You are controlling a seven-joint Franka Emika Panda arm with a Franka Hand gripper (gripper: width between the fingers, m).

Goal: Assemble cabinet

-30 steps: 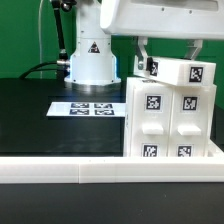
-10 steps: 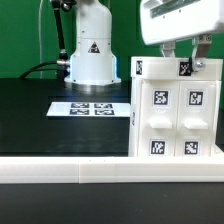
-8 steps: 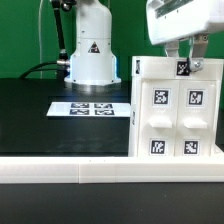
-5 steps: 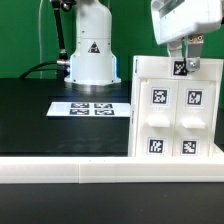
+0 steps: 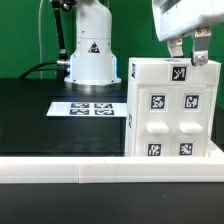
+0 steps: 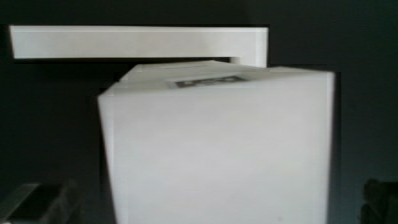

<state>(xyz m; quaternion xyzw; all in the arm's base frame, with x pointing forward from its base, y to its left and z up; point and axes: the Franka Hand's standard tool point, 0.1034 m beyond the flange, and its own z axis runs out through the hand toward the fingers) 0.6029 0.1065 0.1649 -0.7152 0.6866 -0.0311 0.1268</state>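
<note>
The cabinet [image 5: 170, 110] is a large white box with black-and-white marker tags. It stands upright on the black table at the exterior view's right, against the white rail. My gripper [image 5: 190, 50] hangs just above its top right corner, with the fingertips [image 5: 176, 47] at the level of the top edge. In the wrist view the cabinet [image 6: 222, 140] fills the space between my jaws. The dark fingers [image 6: 25, 200] stand apart from its sides, so the gripper [image 6: 205, 205] is open and holds nothing.
The marker board [image 5: 88, 107] lies flat on the black table left of the cabinet. The robot base [image 5: 92, 55] stands behind it. A long white rail [image 5: 90, 170] runs along the front edge, and part of the rail shows in the wrist view [image 6: 125, 45].
My gripper has moved to the exterior view's right and risen a little above the cabinet's top. The cabinet has gone from tilted to standing square.
</note>
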